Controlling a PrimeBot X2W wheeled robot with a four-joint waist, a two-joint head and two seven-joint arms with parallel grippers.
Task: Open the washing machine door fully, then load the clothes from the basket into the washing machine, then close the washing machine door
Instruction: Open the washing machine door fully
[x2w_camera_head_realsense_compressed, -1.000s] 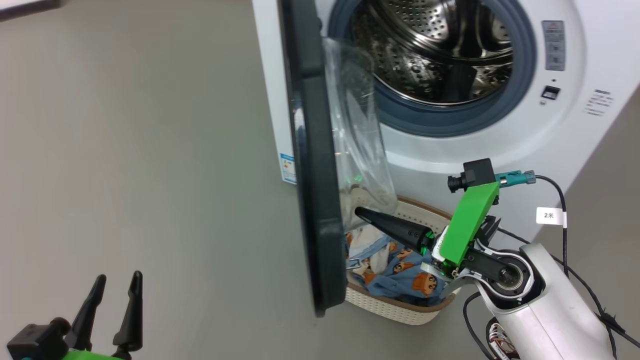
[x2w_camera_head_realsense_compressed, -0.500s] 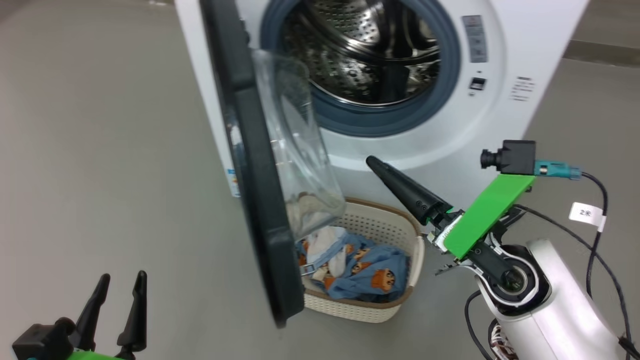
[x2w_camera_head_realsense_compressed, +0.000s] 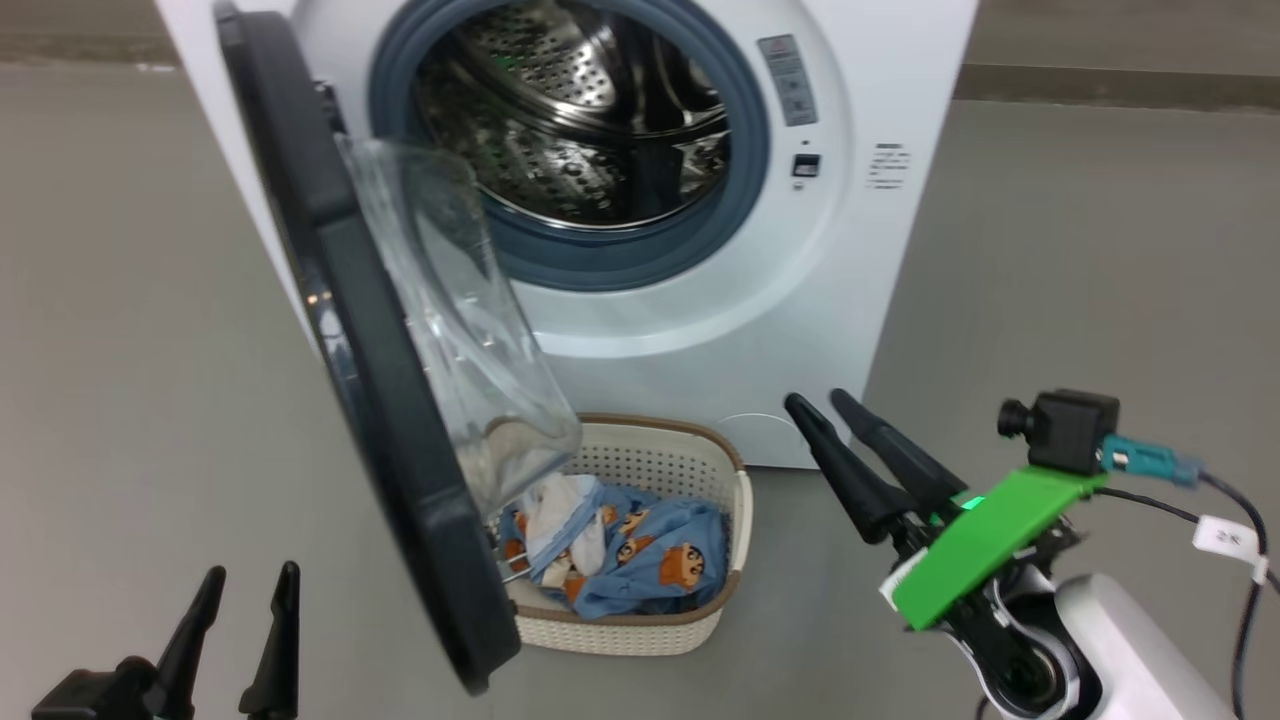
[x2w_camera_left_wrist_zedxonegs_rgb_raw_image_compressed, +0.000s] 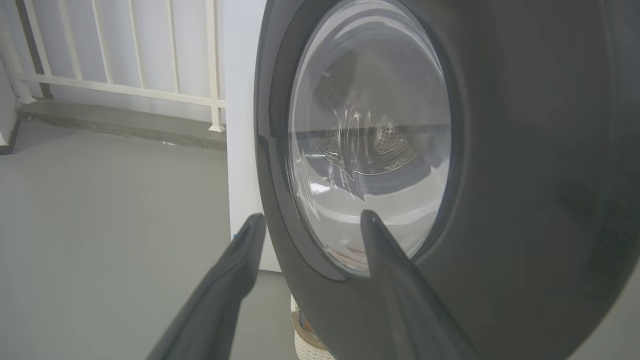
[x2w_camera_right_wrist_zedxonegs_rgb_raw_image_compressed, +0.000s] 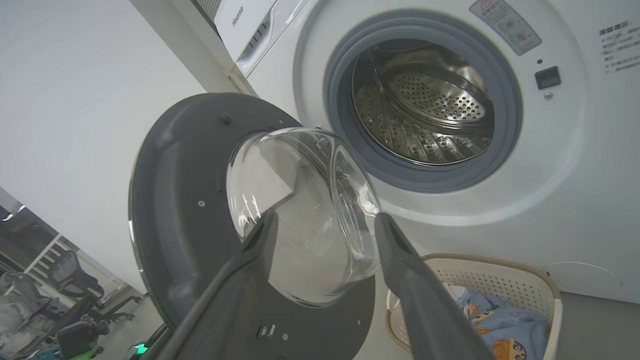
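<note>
A: Where are the clothes (x2w_camera_head_realsense_compressed: 655, 560) now?

B: In the basket (x2w_camera_head_realsense_compressed: 620, 632), on the floor (x2w_camera_head_realsense_compressed: 1050, 300) just before the machine (x2w_camera_head_realsense_compressed: 850, 250), under the opening of the drum (x2w_camera_head_realsense_compressed: 580, 130). I see none in the drum.

A: Which arm is nearer to them?

B: The right one. The right gripper (x2w_camera_head_realsense_compressed: 818, 400) hangs near the basket's right side, a little higher, jaws apart and nothing between them. From it the clothes lie to the left and downward.

A: And the left gripper (x2w_camera_head_realsense_compressed: 252, 570)?

B: Released and empty too. But the door (x2w_camera_head_realsense_compressed: 370, 380) stands out from the machine, edge toward the robot, between this gripper and the basket. Its glass bowl (x2w_camera_head_realsense_compressed: 450, 330) hangs over the basket's left side.

A: So which way in?

B: The basket's long side runs out from the machine's front. I think the right arm should come down from the right side, away from the bowl.
</note>
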